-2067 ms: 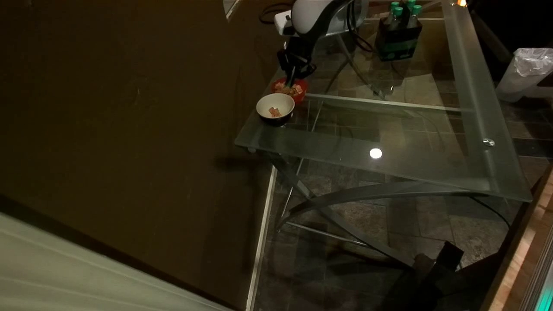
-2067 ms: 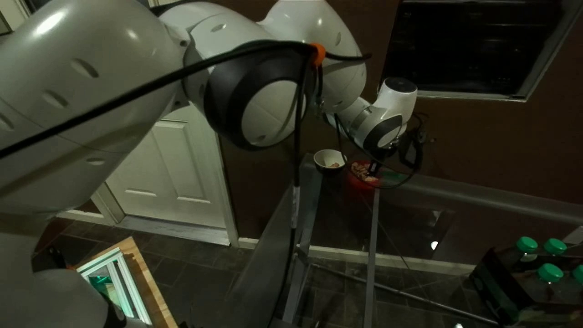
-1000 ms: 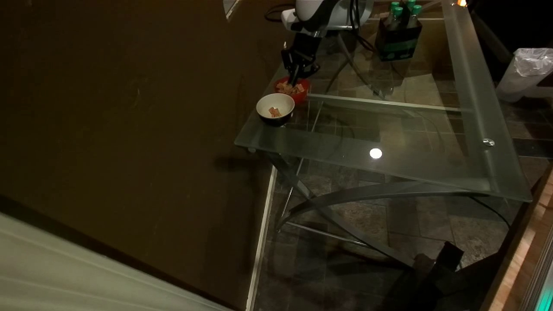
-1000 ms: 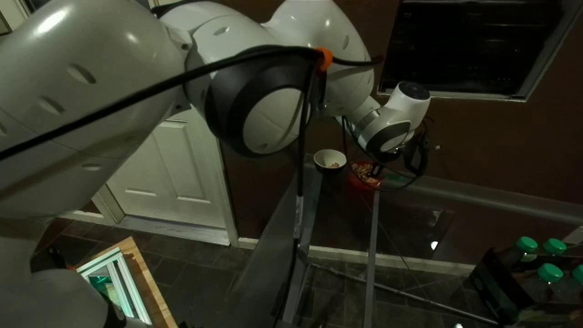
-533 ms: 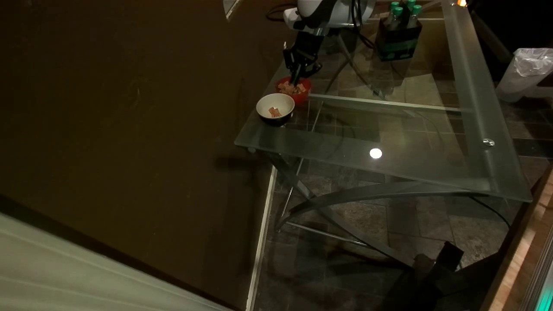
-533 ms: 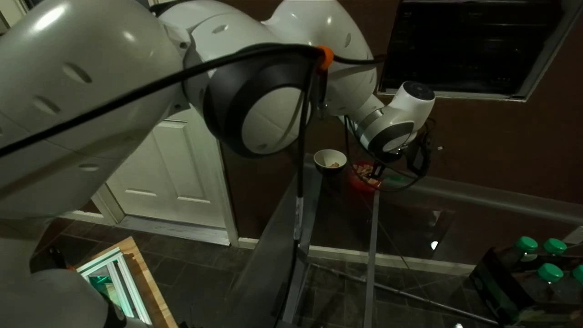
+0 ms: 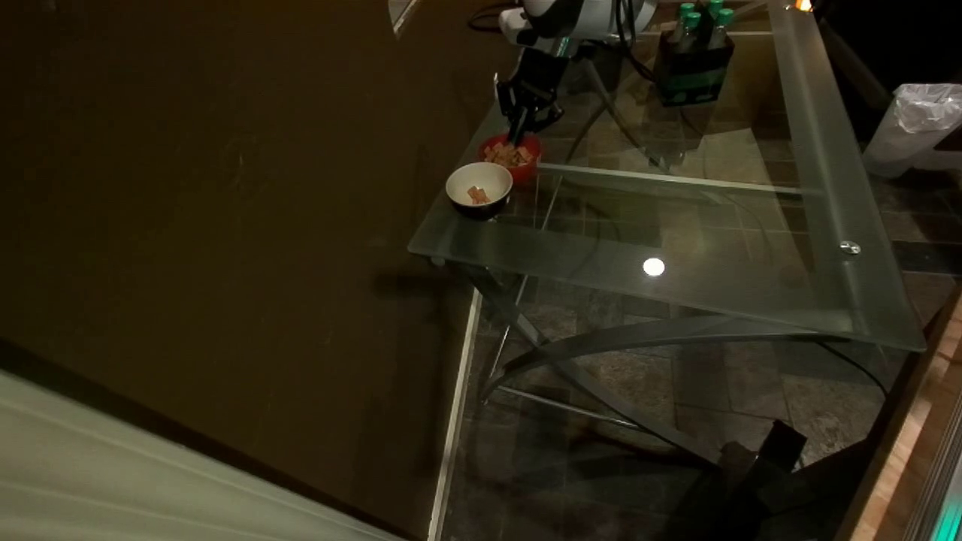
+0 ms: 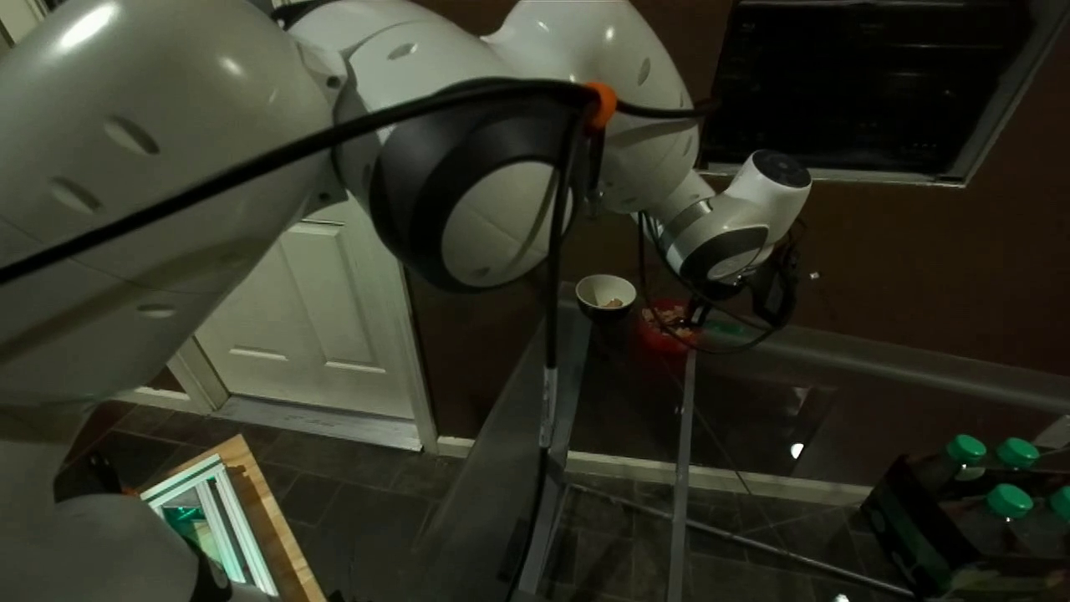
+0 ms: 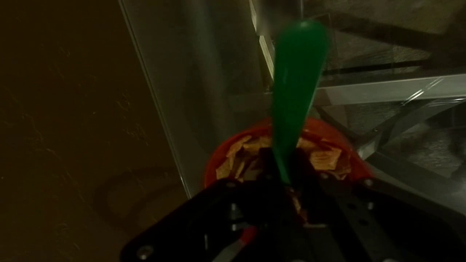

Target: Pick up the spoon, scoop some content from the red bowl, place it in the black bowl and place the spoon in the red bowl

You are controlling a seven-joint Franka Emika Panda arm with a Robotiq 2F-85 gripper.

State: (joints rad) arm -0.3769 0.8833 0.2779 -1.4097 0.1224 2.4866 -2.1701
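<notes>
The red bowl (image 7: 527, 171) stands on the glass table, full of light brown flaky pieces. It shows in both exterior views (image 8: 666, 341) and in the wrist view (image 9: 212, 170). My gripper (image 9: 285, 162) points down into it, with its fingers close on both sides of the spoon (image 9: 300, 69). The spoon's green handle sticks out past the fingers, over the bowl's rim; its scoop end is hidden by the fingers and contents. The black bowl (image 7: 481, 210), cream-white inside, stands right beside the red bowl and holds a few brown pieces; it also shows in an exterior view (image 8: 606, 313).
The glass table (image 7: 571, 252) has its edge close to the bowls, along a brown wall (image 7: 263, 188). A dark carrier (image 7: 691, 79) of green-capped bottles stands farther along the table. Black cables (image 8: 644, 251) hang from the arm near the bowls.
My gripper has shifted a short way away from the black bowl and tilted a little. The red bowl has slid slightly with it. The black bowl and its pieces look unchanged.
</notes>
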